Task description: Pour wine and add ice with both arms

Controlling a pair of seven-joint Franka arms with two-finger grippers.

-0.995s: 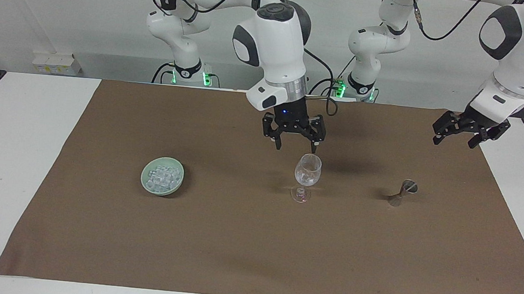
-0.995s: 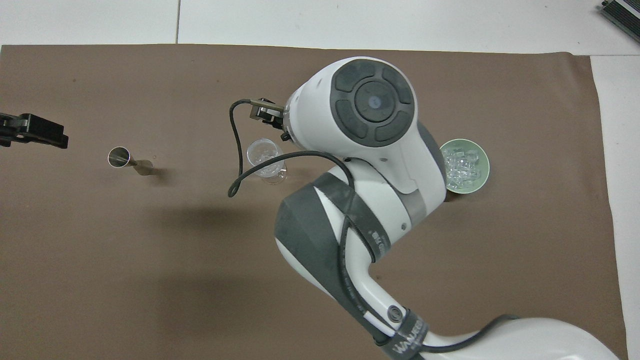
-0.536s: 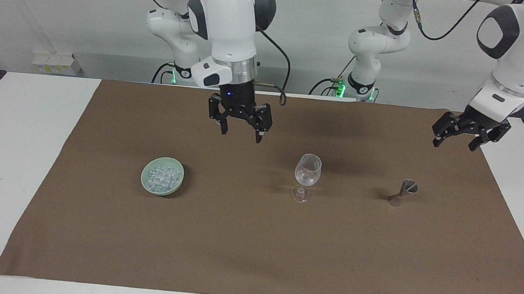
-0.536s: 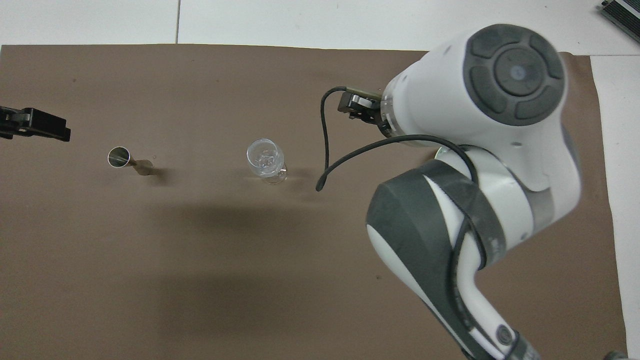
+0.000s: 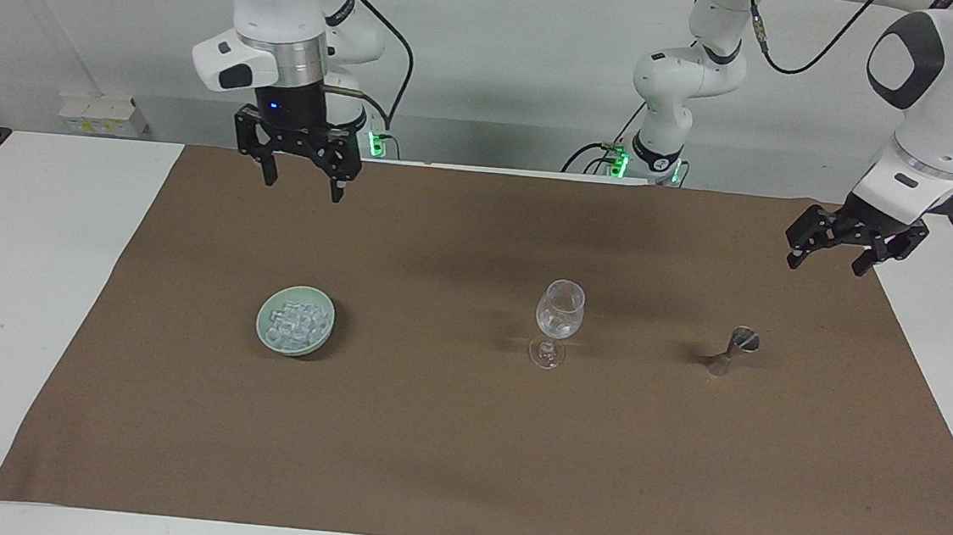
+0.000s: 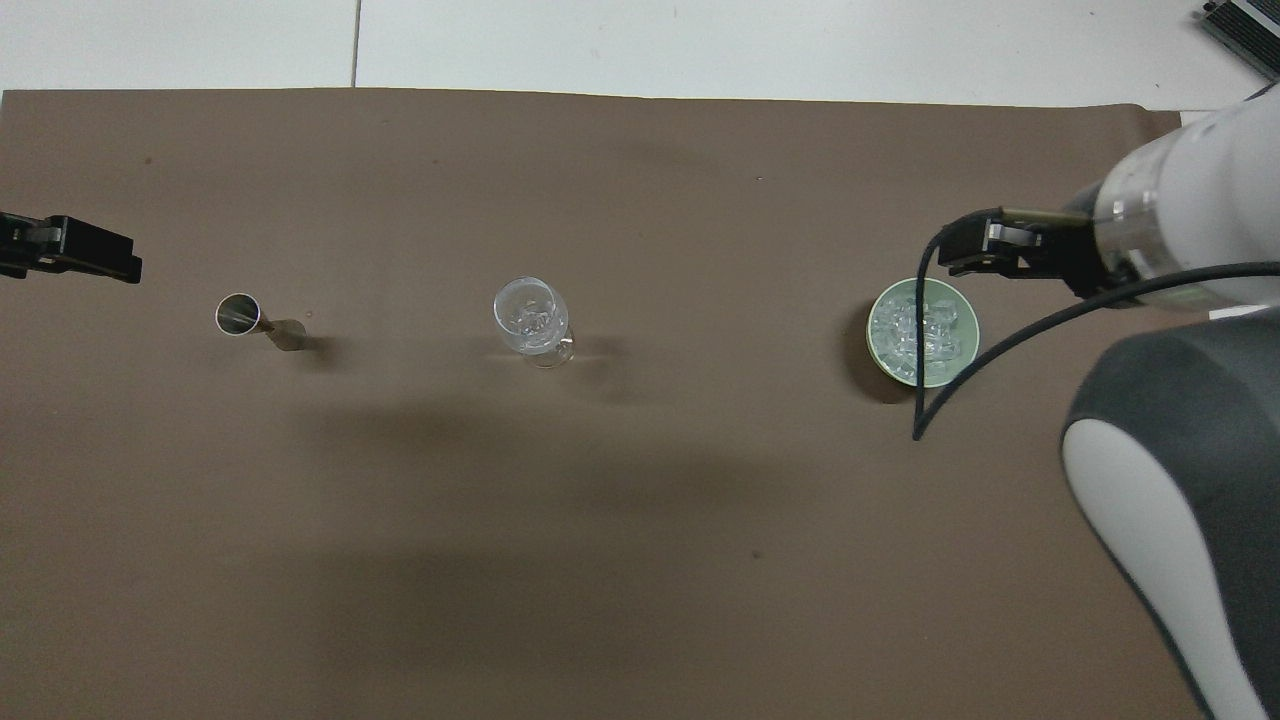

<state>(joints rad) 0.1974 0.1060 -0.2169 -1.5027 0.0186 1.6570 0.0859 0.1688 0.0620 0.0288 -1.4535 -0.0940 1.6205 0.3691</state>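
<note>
Ice [image 5: 297,321] sits heaped in its green bowl [image 5: 322,337] toward my right arm's end of the mat, handy for scooping. My right gripper [image 5: 301,175] hangs spread and empty above. My left gripper [image 5: 852,244], also spread, waits near the measuring cup [image 5: 734,350], and the glass [image 5: 559,312] stands between both.

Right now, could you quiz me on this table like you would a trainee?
1. True or false: the right gripper holds an ice cube.
2. What stands between the green bowl and the metal jigger?
A. a bottle
B. the wine glass
C. a spoon
3. Fill in: the ice lies heaped in the ____.

Key: 1 false, it is open and empty; 2 B; 3 bowl.
</note>
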